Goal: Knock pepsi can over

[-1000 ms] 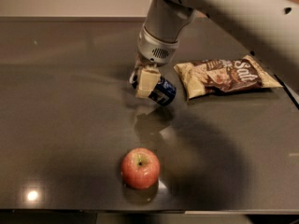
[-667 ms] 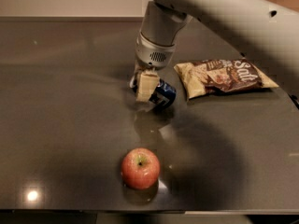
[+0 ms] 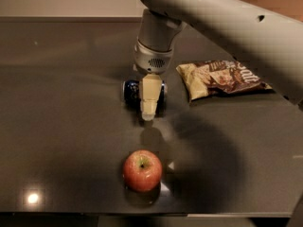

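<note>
Since a second ago the cream plastic hand (image 3: 148,113) has swung in front of the pepsi can (image 3: 131,91), a glossy dark blue cylinder that appears to lie sideways on the smooth dark table (image 3: 61,103). Whether the hand is apart or together, I cannot tell.

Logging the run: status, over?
Gripper low, directly in front of pepsi can. Can looks tipped sideways. Apple and chip bag both apart from it.

- One camera looks obliquely down on the table (image 3: 57,126) from its near edge, fairly close.
- The gripper (image 3: 148,112) hangs mid-frame, just in front of the pepsi can (image 3: 131,91).
</note>
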Controlling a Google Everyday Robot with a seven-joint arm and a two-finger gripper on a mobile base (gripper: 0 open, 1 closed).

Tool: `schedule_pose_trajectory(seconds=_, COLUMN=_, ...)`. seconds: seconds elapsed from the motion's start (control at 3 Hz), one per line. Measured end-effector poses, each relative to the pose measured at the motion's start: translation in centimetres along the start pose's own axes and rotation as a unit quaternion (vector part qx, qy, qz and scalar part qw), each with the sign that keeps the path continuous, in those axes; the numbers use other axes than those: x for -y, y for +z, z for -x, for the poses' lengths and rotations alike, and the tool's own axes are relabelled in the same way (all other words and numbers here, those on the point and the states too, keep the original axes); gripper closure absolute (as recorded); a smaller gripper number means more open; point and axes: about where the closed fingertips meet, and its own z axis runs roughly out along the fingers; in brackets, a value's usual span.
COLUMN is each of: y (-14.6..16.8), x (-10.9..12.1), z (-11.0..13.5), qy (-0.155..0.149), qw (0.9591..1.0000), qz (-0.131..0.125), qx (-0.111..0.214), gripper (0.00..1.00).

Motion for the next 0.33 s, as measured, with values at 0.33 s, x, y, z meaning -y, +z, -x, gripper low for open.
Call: schedule_pose_trajectory(seconds=0.33, y=0.0, x=0.0, z=0.0, qy=0.0, qw=1.0, qz=0.0, qx=0.0, gripper=0.0)
